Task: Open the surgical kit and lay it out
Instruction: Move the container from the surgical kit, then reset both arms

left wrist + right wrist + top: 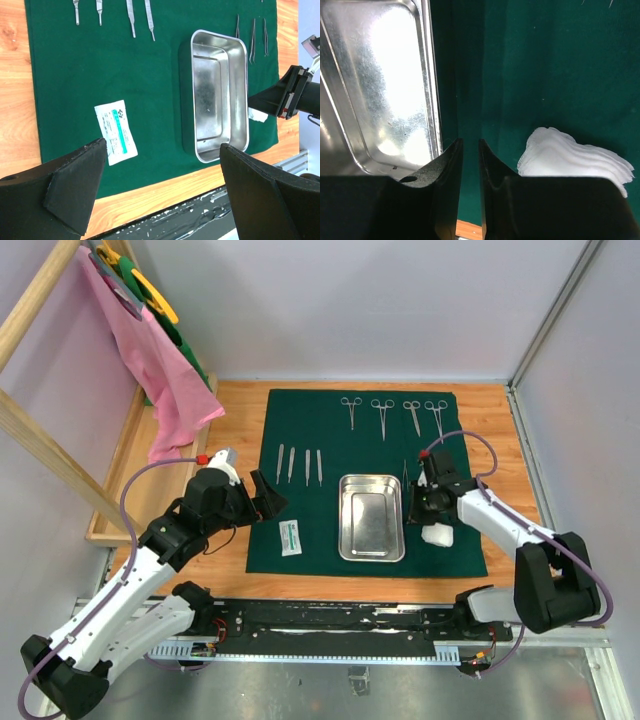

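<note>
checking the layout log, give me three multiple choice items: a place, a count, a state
1. The packet lies: A left of the tray; B in it; C right of it.
2. Clamps in the far row: A two; B four; C six.
3. The left hand is: A open; B shut on the packet; C shut on a clamp.
1 A, it lies on the cloth left of the tray. 2 B, four lie side by side. 3 A, its fingers stand wide apart.
</note>
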